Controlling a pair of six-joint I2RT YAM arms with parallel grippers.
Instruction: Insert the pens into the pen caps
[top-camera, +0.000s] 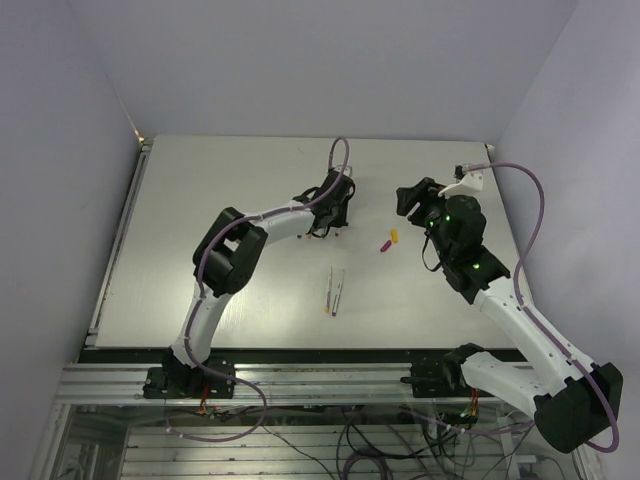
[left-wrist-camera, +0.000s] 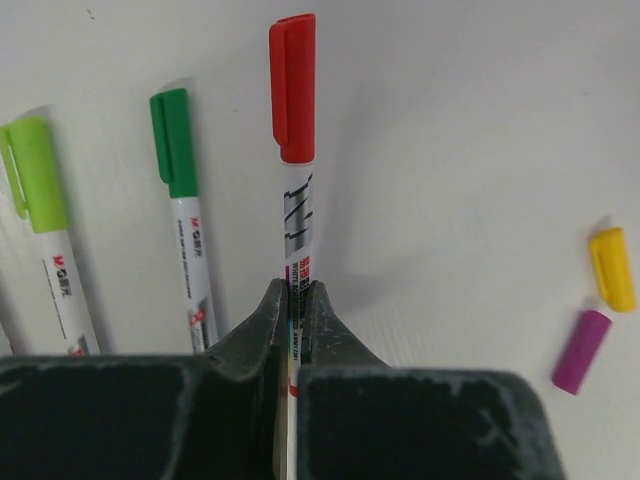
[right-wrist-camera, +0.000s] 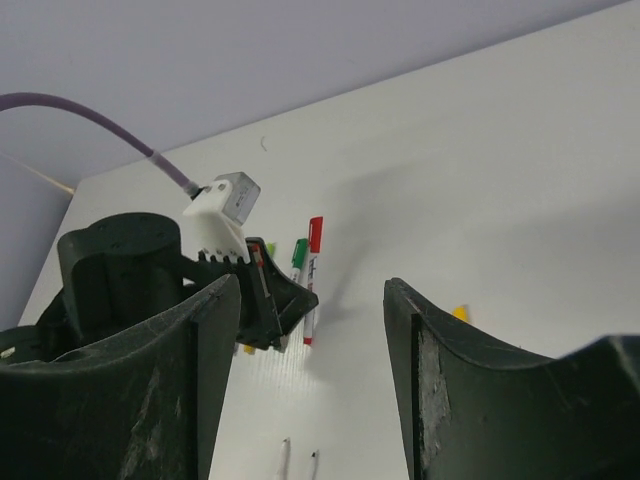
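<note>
My left gripper (left-wrist-camera: 296, 290) is shut on the white barrel of a pen with a red cap (left-wrist-camera: 292, 85), held low over the table. A dark-green-capped pen (left-wrist-camera: 180, 190) and a light-green-capped pen (left-wrist-camera: 40, 200) lie to its left. A loose yellow cap (left-wrist-camera: 612, 268) and purple cap (left-wrist-camera: 581, 350) lie to the right; they also show in the top view as yellow (top-camera: 393, 237) and purple (top-camera: 384, 245). Two uncapped pens (top-camera: 335, 290) lie side by side nearer the bases. My right gripper (top-camera: 412, 200) is open and empty above the table, right of the caps.
In the right wrist view the left gripper (right-wrist-camera: 270, 300) holds the red-capped pen (right-wrist-camera: 313, 270), with the two uncapped pens (right-wrist-camera: 300, 458) at the bottom edge. The white table (top-camera: 200, 200) ends at walls on the far, left and right sides.
</note>
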